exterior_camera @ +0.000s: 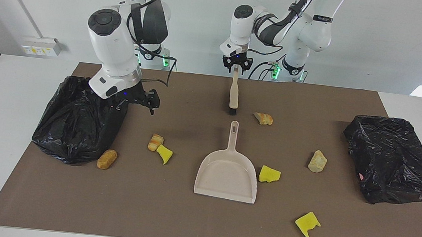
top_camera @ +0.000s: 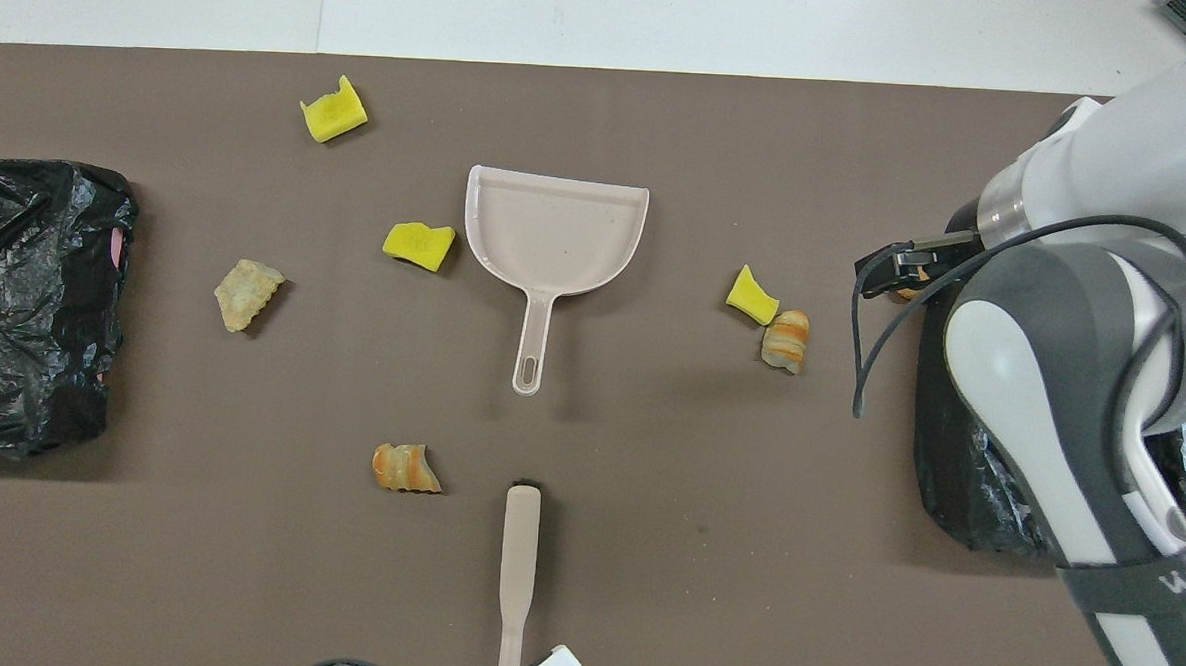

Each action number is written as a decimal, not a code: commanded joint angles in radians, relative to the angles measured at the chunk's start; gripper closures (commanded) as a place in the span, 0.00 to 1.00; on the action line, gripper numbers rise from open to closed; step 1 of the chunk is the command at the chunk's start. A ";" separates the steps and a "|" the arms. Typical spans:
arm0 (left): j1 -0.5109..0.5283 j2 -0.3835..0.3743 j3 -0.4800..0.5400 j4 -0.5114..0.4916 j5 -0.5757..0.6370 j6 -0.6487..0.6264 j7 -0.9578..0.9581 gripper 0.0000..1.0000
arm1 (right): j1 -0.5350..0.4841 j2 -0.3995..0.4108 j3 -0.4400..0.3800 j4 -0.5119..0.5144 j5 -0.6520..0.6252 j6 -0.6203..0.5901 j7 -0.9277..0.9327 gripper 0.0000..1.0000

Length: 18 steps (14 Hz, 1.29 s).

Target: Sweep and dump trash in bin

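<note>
On the mat lie yellow jagged and tan trash [exterior_camera: 308, 223] pieces.

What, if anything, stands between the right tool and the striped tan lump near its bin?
Nothing visible does. The right tool hangs over the mat beside the bin, and only bare mat shows between it and the striped lump.

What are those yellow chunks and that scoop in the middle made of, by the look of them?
The yellow chunks look like sponge foam: matte, with jagged torn edges. The dustpan looks like moulded plastic: smooth beige with a raised rim, a faint sheen and a hanging slot in its handle.
</note>
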 commanded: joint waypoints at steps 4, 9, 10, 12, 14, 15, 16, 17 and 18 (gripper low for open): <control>-0.020 -0.032 0.016 -0.032 -0.015 0.005 -0.001 0.67 | 0.005 0.008 0.001 -0.009 0.002 0.042 0.032 0.00; -0.011 -0.021 0.020 -0.016 -0.027 -0.026 0.007 1.00 | 0.006 0.008 0.001 -0.019 0.002 0.053 0.041 0.00; -0.009 -0.015 0.023 -0.001 -0.029 -0.035 0.010 1.00 | 0.015 0.008 0.001 -0.019 0.002 0.059 0.046 0.00; 0.026 -0.011 0.026 0.032 -0.027 -0.117 0.008 1.00 | 0.025 0.008 0.001 -0.018 0.006 0.067 0.066 0.00; 0.125 -0.018 0.028 0.100 -0.012 -0.246 0.039 1.00 | 0.055 0.020 0.003 -0.018 0.013 0.085 0.124 0.00; 0.174 -0.018 0.029 0.134 -0.003 -0.276 0.106 1.00 | 0.075 0.026 0.003 -0.018 0.014 0.105 0.164 0.00; 0.243 -0.018 0.028 0.164 0.015 -0.279 0.184 1.00 | 0.090 0.029 0.003 -0.018 0.014 0.111 0.182 0.00; 0.312 -0.017 0.028 0.204 0.020 -0.284 0.243 1.00 | 0.097 0.035 0.004 -0.019 0.016 0.129 0.187 0.00; 0.398 -0.017 0.028 0.250 0.046 -0.306 0.311 1.00 | 0.123 0.051 0.004 -0.019 0.016 0.152 0.215 0.00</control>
